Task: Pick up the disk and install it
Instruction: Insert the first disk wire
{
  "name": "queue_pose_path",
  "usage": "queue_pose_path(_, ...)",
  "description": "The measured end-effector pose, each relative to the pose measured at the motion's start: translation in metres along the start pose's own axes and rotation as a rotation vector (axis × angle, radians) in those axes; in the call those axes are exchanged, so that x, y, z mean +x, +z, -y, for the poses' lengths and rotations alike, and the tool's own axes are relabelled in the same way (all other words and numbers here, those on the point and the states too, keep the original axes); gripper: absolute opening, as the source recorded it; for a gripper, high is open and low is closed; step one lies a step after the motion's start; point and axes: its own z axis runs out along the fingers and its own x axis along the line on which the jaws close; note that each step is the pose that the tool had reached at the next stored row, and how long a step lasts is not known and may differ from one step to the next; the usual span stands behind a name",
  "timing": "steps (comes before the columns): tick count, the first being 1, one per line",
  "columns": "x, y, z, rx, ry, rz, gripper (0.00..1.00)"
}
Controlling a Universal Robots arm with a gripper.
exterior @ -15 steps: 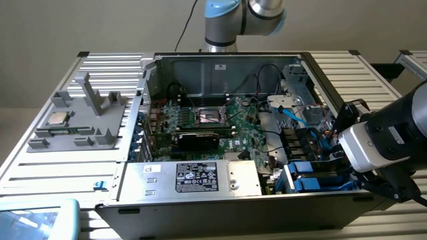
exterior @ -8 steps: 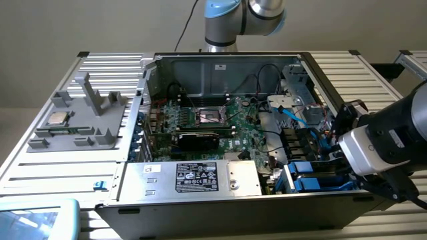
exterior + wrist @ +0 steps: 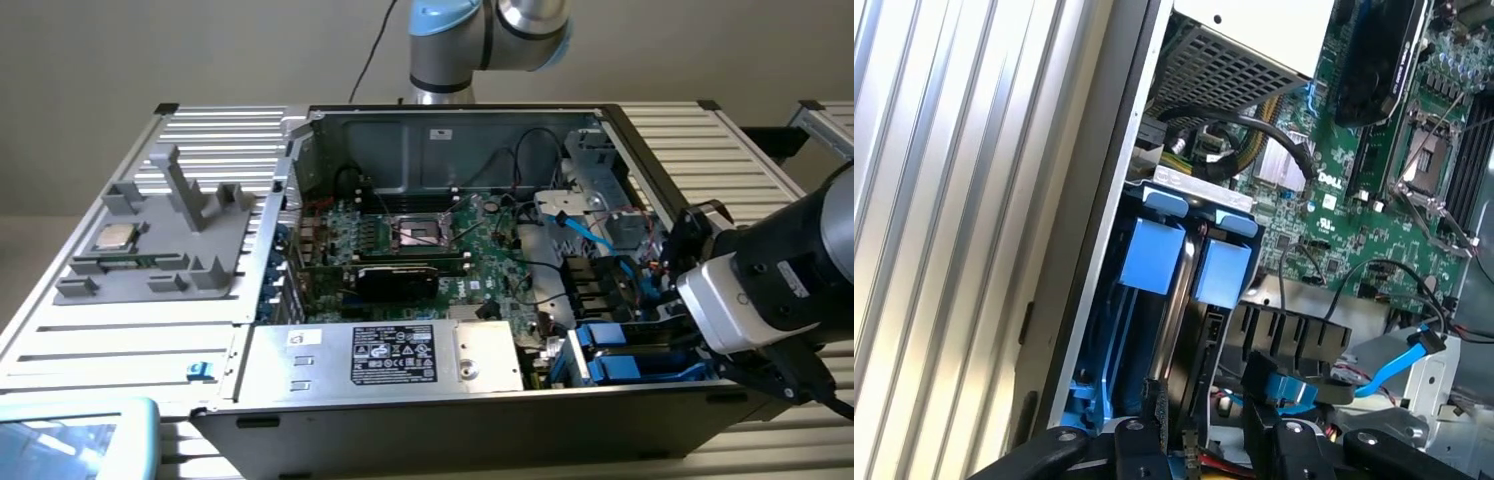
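Note:
The disk [image 3: 1176, 330] stands on edge in the drive bay at the corner of the open computer case, its blue carrier handles [image 3: 1154, 255] sticking up side by side. In the exterior view the blue carrier [image 3: 617, 352] shows in the bay at the exterior view's lower right, just beside the arm's wrist [image 3: 754, 300]. My gripper [image 3: 1209, 450] holds one end of the disk. Its two black fingers [image 3: 1279, 450] are clamped on either side of that end.
A silver power supply box [image 3: 400, 355] sits beside the bay, with the green motherboard [image 3: 441, 250] and black cables behind it. Blue data cables [image 3: 1409, 355] hang close to the bay. A grey fixture [image 3: 174, 230] with a CPU chip [image 3: 114, 238] lies on the ribbed table [image 3: 120, 330].

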Motion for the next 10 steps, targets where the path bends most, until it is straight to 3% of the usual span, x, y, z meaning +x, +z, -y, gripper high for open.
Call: queue_pose_path(10,-0.0014,-0.001,0.0007,-0.0031,-0.009,0.0013,0.43)
